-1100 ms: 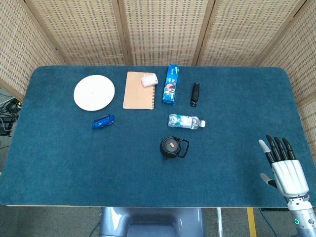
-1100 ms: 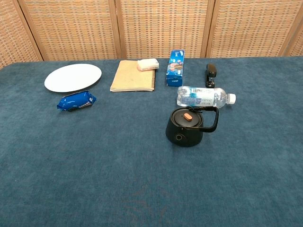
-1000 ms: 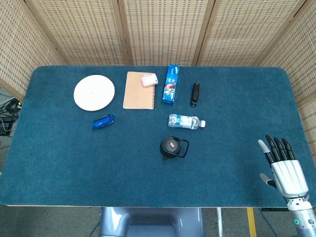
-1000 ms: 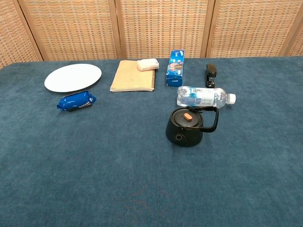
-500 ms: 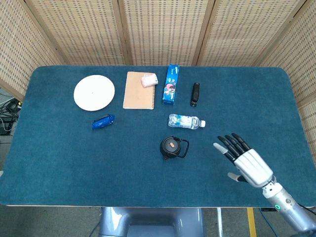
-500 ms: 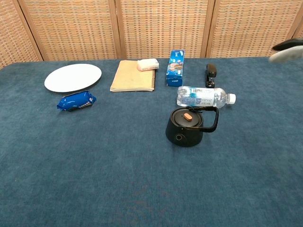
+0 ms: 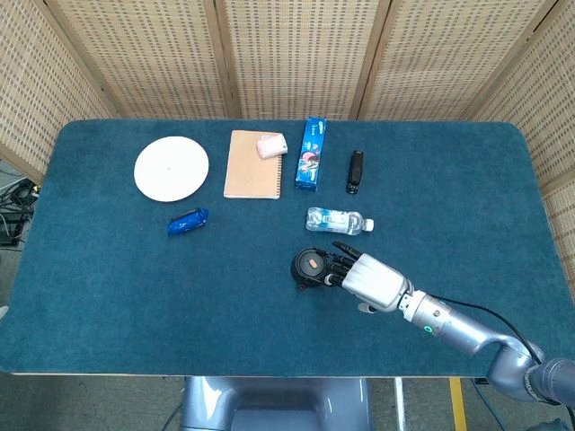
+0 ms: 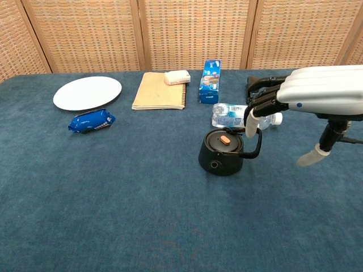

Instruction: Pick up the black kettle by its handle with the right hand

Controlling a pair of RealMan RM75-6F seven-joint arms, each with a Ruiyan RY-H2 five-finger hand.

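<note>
The black kettle (image 7: 308, 267) (image 8: 220, 153) stands upright near the table's middle, with an orange knob on its lid and its handle (image 8: 258, 144) arching over the right side. My right hand (image 7: 373, 280) (image 8: 312, 90) hovers just right of and above it, palm down and holding nothing. Its fingers (image 8: 256, 105) are spread and reach over the handle. I cannot tell whether they touch it. The thumb (image 8: 311, 156) hangs down apart from the kettle. My left hand is in neither view.
A water bottle (image 7: 337, 220) (image 8: 238, 115) lies right behind the kettle, just beyond my fingers. Further back are a blue box (image 7: 311, 153), a black stapler (image 7: 355, 171), a notebook (image 7: 252, 164) with a pink block (image 7: 270, 145), a white plate (image 7: 171, 168) and a blue packet (image 7: 187, 220).
My right hand swept from the table's right front edge leftward to the kettle, and its fingers now reach over the handle. The kettle has not moved.
</note>
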